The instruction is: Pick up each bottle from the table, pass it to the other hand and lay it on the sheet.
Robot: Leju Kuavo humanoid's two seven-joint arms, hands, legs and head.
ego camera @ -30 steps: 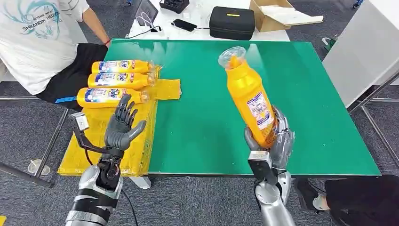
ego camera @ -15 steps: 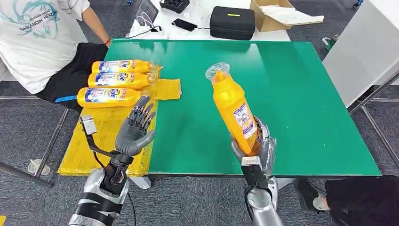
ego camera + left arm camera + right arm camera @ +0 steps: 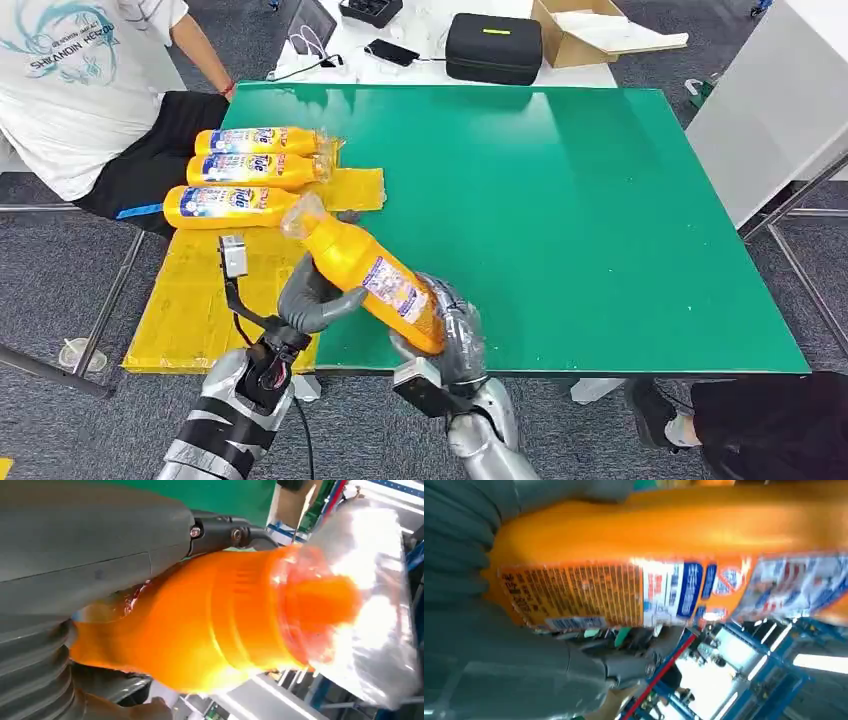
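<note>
Nearest me, my right hand [image 3: 448,335] has swung the bottle [image 3: 365,277] from upright over mid-table down to the near edge, tilted with its cap toward the sheet [image 3: 215,285]; its fingers stay clenched round the base. My left hand [image 3: 312,297] has come across from over the sheet and now closes on the neck end, so both hands hold it. I judge the handover is under way, release not yet made. Beyond, three bottles [image 3: 243,171] lie on the sheet's far part, beside a seated person [image 3: 85,95].

head view high, looking down, wrist views close, all sharing bottle [image 3: 370,280]
</note>
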